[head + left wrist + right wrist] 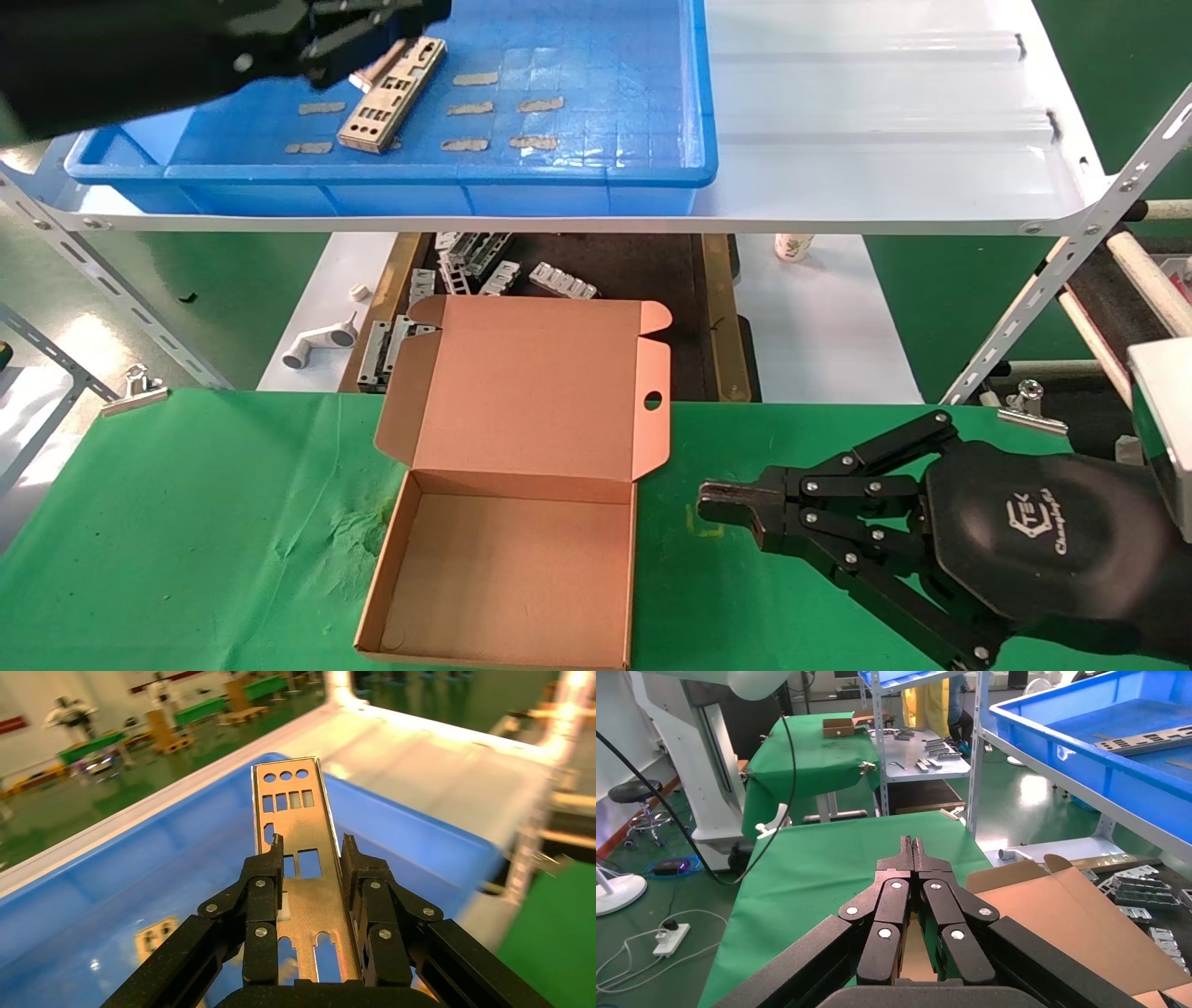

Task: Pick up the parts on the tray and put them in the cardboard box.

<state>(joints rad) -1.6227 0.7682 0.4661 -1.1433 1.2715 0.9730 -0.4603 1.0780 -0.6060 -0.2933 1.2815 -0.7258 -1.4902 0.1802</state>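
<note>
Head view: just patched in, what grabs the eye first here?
The left gripper over the blue tray on the shelf, shut on a punched metal plate. Below, the cardboard box sits open and empty on the green cloth, with the right gripper shut beside it.

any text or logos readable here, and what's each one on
"TEK": logo on the back of the right gripper, parked shut over the green cloth.
Script line beside that logo: too small to read.
Print on the small white cup: too blurred to read.
Cardboard box, tray, part: no text.
</note>
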